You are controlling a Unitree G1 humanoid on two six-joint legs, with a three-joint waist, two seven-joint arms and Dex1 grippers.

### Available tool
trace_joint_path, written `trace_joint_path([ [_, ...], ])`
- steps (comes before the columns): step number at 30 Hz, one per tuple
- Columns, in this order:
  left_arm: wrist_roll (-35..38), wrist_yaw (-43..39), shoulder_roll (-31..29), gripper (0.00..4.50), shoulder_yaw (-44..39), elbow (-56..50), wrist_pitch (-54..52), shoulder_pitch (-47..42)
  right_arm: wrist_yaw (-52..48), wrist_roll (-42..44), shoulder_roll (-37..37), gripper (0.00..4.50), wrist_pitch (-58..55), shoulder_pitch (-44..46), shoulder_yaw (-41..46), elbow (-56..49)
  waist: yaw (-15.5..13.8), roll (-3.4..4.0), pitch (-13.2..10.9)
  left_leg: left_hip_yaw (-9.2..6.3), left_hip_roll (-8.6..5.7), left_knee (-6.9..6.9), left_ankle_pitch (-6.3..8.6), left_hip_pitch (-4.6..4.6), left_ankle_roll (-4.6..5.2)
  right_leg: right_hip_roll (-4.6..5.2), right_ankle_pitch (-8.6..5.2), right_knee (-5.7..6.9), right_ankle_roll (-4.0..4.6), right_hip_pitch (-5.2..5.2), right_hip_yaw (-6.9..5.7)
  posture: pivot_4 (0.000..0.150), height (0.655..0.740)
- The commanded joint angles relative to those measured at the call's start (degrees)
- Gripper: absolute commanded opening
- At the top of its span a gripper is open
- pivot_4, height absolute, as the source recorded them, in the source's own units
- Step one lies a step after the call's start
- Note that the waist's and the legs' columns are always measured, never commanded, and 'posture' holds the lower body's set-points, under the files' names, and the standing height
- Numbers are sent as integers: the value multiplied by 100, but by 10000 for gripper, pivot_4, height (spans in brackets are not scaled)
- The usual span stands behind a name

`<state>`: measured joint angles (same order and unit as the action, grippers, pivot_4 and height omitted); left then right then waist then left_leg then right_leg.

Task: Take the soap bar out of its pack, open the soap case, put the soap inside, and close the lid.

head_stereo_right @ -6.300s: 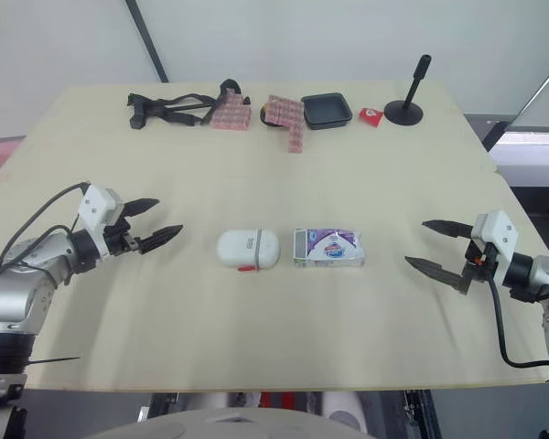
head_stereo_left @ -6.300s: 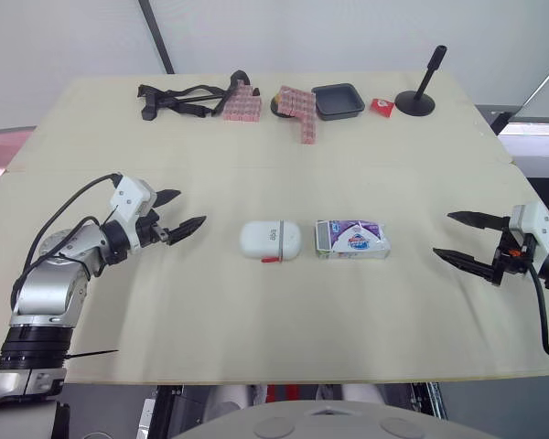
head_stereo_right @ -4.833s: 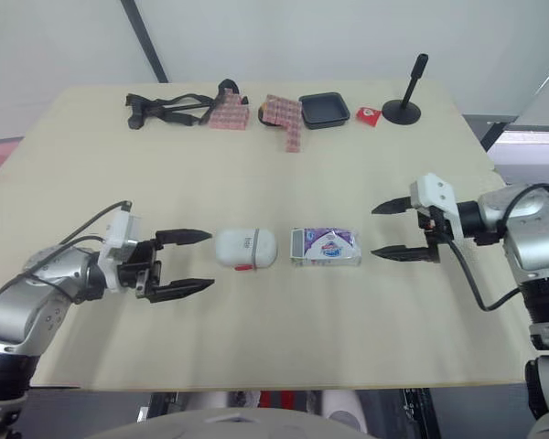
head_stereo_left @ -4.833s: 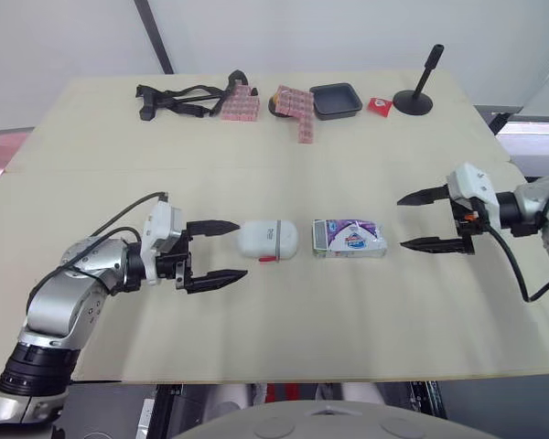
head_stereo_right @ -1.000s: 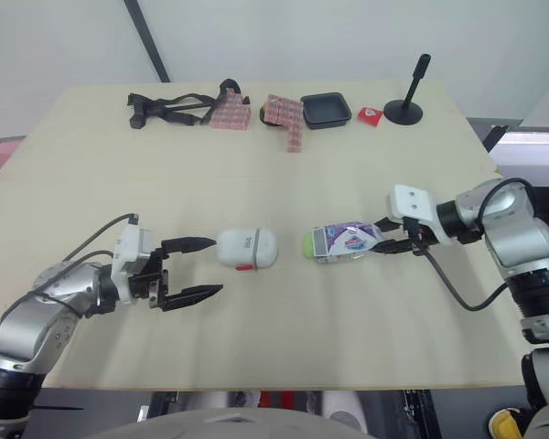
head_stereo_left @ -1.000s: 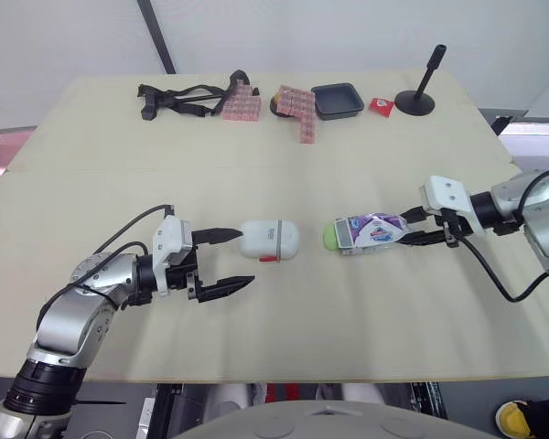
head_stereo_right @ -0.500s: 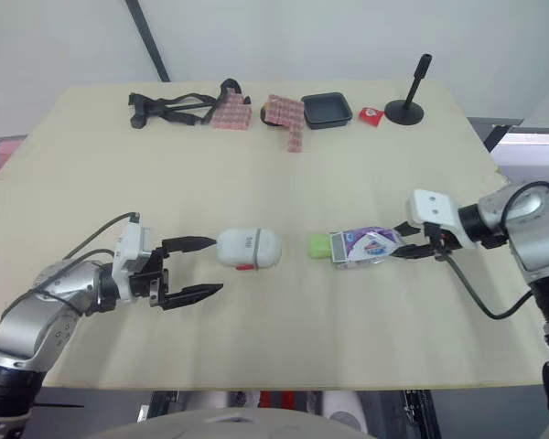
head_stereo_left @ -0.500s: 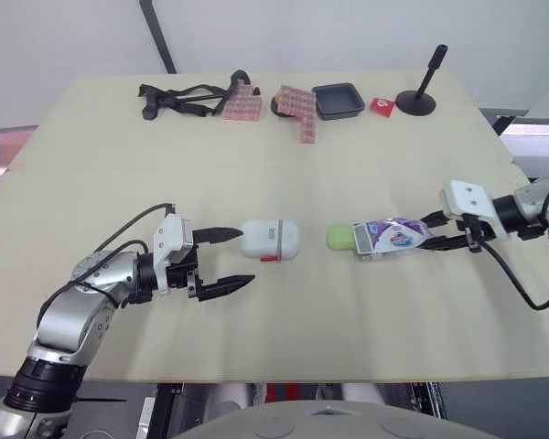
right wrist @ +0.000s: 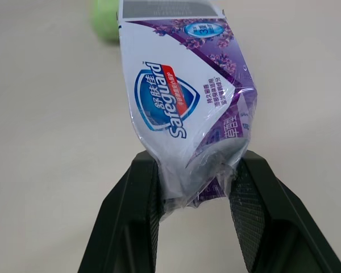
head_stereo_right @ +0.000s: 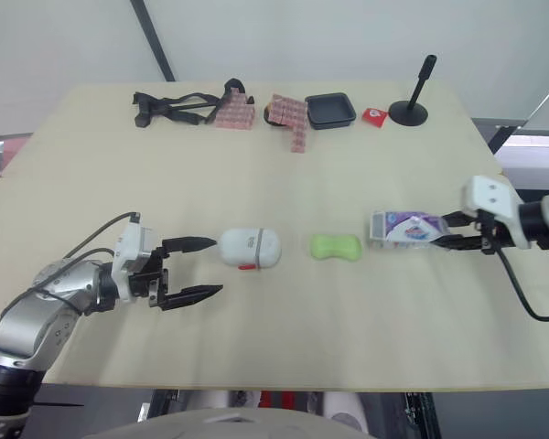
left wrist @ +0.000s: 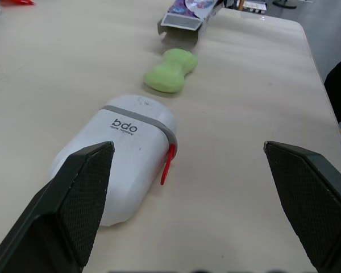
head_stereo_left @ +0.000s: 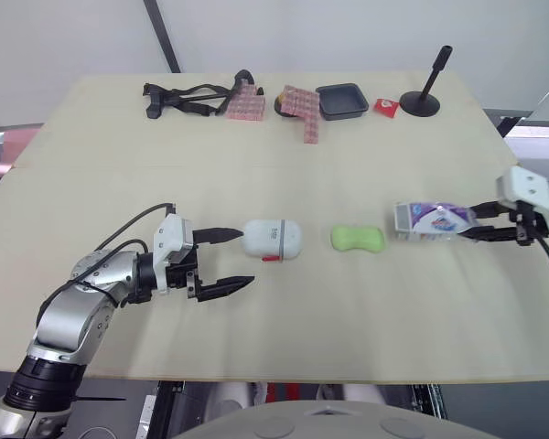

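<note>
The soap bar [head_stereo_left: 357, 239] has slipped out of the pack [head_stereo_left: 430, 219], which the right jaws pinch. It lies between them and the soap case [head_stereo_left: 272, 238] by the spread left jaws. Unpacking looks done; opening the case comes next.

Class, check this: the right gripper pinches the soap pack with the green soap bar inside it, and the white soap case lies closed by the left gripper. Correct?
Not quite. The soap bar is outside the pack, lying bare on the table between the soap case and the pack, as the left eye view shows. The rest holds.
</note>
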<state>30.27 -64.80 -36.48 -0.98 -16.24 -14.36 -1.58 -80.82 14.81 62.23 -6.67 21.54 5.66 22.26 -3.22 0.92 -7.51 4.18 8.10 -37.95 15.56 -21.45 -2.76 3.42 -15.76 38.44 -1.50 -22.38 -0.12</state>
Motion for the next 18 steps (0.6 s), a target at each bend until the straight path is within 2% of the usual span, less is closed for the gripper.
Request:
trace_joint_path([
  [1, -1, -28, -50, 45000, -50, -51, 97, 0, 812, 454, -225, 16905, -718, -235, 791, -246, -15, -8, 5, 2, 4, -1, 0, -1, -1, -2, 0, 0, 0, 0, 0, 1500, 7400],
  [7, -22, -26, -54, 45000, -73, -66, 116, 40, 2779, 847, -1242, 16905, -2109, -914, 1638, -1439, -66, -10, 15, 23, 32, -4, -15, 3, -28, -19, 0, 1, -1, -4, -1, 1500, 7400],
  [13, 85, -32, -12, 45000, -124, -99, 72, 4, 5370, 689, -2442, 16905, -3816, -975, 2111, -2699, -74, -4, 19, 29, 37, 6, -34, 6, -62, -26, 14, 7, -24, -16, 5, 1500, 7400],
  [18, 171, -113, -18, 45000, -125, -123, 88, -12, 6467, 788, -3056, 16905, -4892, -825, 2307, -3416, -70, -3, 19, 31, 34, 21, -43, 10, -81, -25, 16, 5, -28, -16, 6, 1500, 7400],
])
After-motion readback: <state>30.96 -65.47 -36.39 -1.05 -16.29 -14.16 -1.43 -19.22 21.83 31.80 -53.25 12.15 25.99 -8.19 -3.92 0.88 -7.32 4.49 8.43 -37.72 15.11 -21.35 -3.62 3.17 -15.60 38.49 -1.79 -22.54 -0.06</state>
